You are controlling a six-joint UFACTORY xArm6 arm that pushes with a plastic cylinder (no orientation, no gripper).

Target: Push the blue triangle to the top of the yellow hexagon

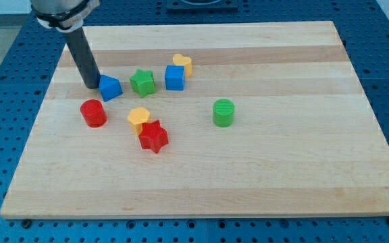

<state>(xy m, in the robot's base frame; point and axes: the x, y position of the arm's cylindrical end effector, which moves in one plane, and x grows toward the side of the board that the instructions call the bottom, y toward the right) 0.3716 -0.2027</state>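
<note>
The blue triangle (111,87) lies on the wooden board at the upper left. My tip (91,86) stands right against its left side, touching it. The yellow hexagon (138,118) lies below and to the right of the triangle, with a red star (153,136) touching its lower right side.
A red cylinder (93,113) stands below the tip. A green star (142,82), a blue cube (175,77) and a yellow heart (183,64) run in a row to the right of the triangle. A green cylinder (223,112) stands near the board's (282,155) middle.
</note>
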